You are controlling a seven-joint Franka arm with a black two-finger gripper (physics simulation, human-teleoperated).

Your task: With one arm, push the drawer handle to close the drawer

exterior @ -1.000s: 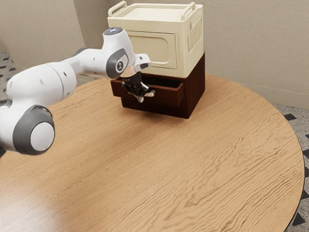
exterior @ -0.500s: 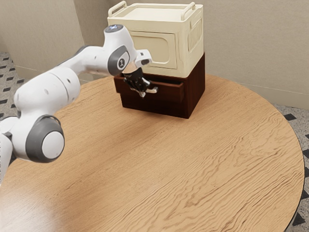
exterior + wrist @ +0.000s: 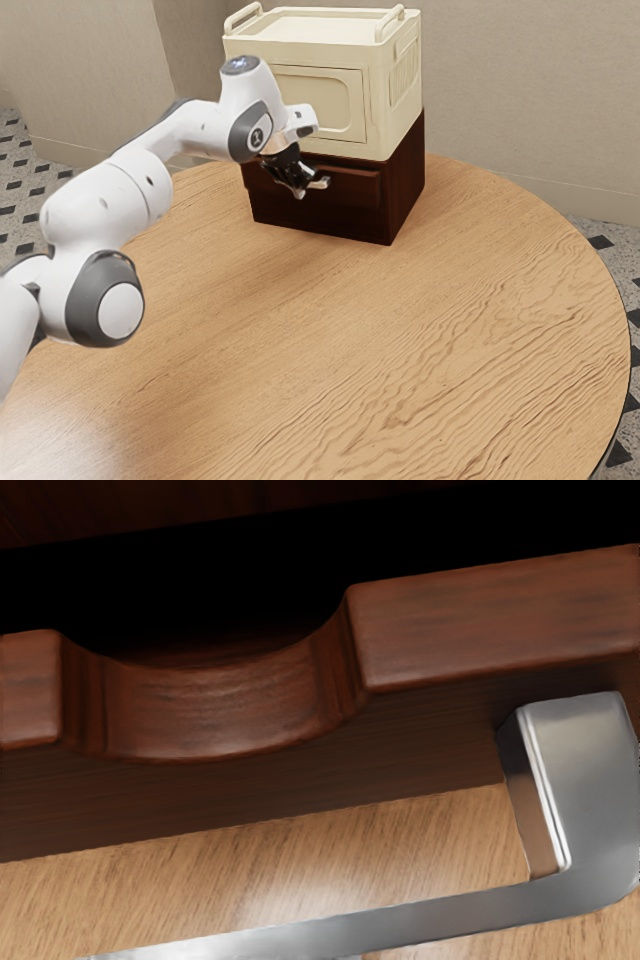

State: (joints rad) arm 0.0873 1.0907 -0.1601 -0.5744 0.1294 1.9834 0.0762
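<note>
Presently, the white arm with grey joint covers [image 3: 108,202] is reaching in from the exterior view's left, and its black gripper [image 3: 296,184] is pointing down in front of the dark reddish-brown wooden drawer [image 3: 350,190]. The drawer is sitting almost fully inside the matching boxy wooden cabinet [image 3: 407,178], its front standing slightly proud of the body; in the wrist view a narrow black gap is showing between the drawer's front and the cabinet. The front's upper edge is dipping in a smooth, rounded notch. The silver metal bar handle [image 3: 585,780] is projecting from the outer face of the drawer, to one side of that notch; its squared end is turning into a long bar that is running roughly along the front, apart from it, with wood grain of the table visible between. The gripper is hanging at the handle; whether it is touching the bar, cannot tell. State of the claw, apart or together: cannot tell from either view. The cream-coloured plastic box with raised top rails [image 3: 379,105] is resting on the cabinet, and the cabinet is standing on the round light-brown wooden table [image 3: 350,350].
</note>
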